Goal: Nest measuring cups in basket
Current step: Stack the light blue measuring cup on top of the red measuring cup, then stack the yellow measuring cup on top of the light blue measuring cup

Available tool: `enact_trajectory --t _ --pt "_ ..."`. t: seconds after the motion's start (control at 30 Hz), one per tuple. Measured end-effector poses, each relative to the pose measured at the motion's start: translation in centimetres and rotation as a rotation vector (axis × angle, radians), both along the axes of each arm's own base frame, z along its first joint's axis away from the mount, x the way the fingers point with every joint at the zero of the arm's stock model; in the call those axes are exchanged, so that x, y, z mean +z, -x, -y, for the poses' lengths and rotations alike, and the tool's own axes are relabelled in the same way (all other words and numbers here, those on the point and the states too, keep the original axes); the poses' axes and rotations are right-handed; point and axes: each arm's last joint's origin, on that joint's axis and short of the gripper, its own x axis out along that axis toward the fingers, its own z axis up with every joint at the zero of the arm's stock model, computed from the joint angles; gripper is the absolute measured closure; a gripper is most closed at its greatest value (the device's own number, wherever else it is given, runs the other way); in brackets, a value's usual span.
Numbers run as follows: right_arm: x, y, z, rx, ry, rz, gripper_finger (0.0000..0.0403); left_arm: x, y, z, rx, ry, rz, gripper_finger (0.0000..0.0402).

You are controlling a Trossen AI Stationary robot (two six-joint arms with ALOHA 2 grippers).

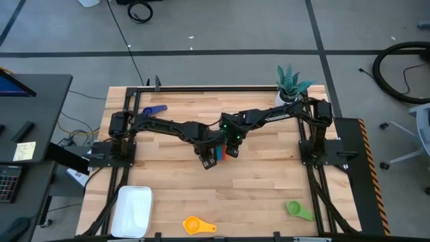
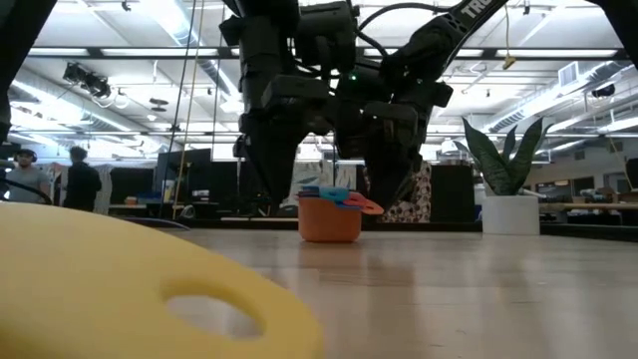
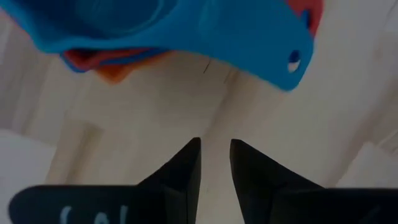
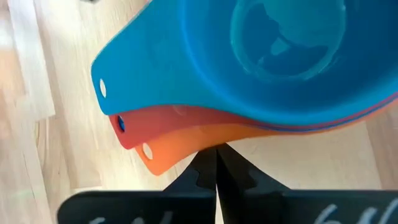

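A stack of nested measuring cups (image 2: 329, 217) stands on the table's middle: an orange cup at the bottom, a red one in it and a light blue one (image 4: 280, 56) on top, their handles fanned out. My left gripper (image 3: 215, 149) hovers beside the stack (image 1: 219, 153), pointing down, slightly open with nothing between its fingers. My right gripper (image 4: 216, 158) is shut, its tips at the orange handle (image 4: 168, 152). The white basket (image 1: 133, 210) lies at the near left. A dark blue cup (image 1: 153, 109), a yellow cup (image 1: 198, 225) and a green cup (image 1: 299, 210) lie apart on the table. My right gripper's shut fingertips (image 4: 208, 163) stand at the edge of the orange cup's handle (image 4: 186, 149), slanting down from the table's right. I cannot tell whether they touch it. The stack stands upright on the table.
A white potted plant (image 1: 290, 86) stands at the far right corner. The yellow cup (image 2: 120, 289) lies close before the low camera at the near edge. Bare wood lies between the stack and the basket.
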Motion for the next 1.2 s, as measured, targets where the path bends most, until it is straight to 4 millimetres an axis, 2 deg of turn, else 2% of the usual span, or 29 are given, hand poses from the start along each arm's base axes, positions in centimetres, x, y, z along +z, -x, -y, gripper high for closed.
enact_trajectory --t 0.53,0.73,0.93,1.03,1.2 --pt "-0.2 -0.1 -0.3 0.05 0.006 0.03 0.0401 0.7 -1.9 -0.3 -0.168 -0.067 0.218 0.0311" --pt "-0.2 -0.2 -0.3 0.08 0.024 0.048 0.0401 0.7 -1.8 -0.3 -0.186 -0.064 0.208 0.0311" --pt "0.0 0.3 -0.1 0.081 0.03 -0.011 0.0401 1.4 -0.3 0.0 -0.173 -0.044 0.117 0.0311" --pt "0.5 0.6 -0.1 0.1 0.028 -0.017 0.0401 3.2 0.8 0.5 -0.185 -0.04 0.114 0.0311" --pt "2.9 1.0 -0.8 0.144 0.037 0.01 0.0401 5.8 3.3 2.0 -0.18 -0.025 0.05 0.0311"
